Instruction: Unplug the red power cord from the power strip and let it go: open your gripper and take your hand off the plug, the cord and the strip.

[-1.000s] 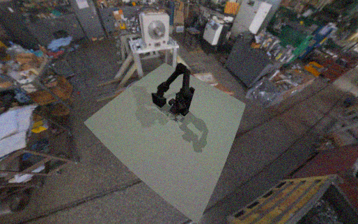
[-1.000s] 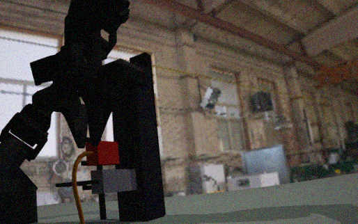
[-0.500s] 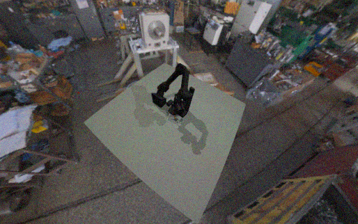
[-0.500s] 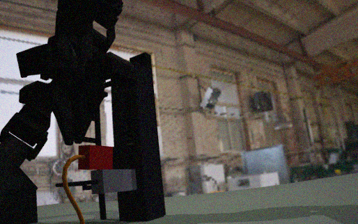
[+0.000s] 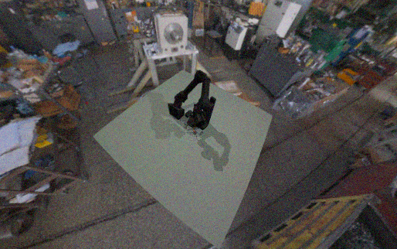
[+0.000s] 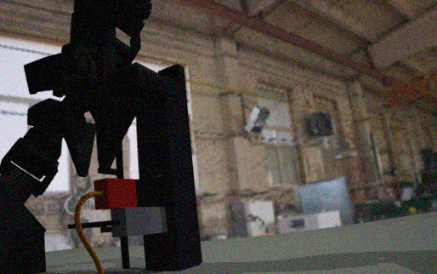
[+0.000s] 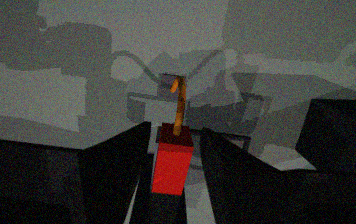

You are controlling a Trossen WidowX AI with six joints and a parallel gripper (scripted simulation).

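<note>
The red plug (image 6: 121, 193) (image 7: 171, 170) is a small block with an orange cord (image 6: 87, 240) (image 7: 180, 107) hanging from its end. In the exterior view it shows just above a grey block (image 6: 146, 220) and beside a tall dark upright block (image 6: 178, 170), which looks like the power strip. Whether its prongs sit in the strip cannot be told. My gripper (image 6: 94, 172) (image 7: 176, 131) is open, with its fingers apart. In the exterior view both fingertips show above the plug's top. In the wrist view the plug shows between the fingers, at a depth that is hard to judge.
A thin black bar (image 6: 91, 225) sticks out left of the grey block. In the top view the arm (image 5: 205, 97) stands over the pale green table top (image 5: 185, 178). Another dark block (image 7: 332, 132) shows at the right of the wrist view.
</note>
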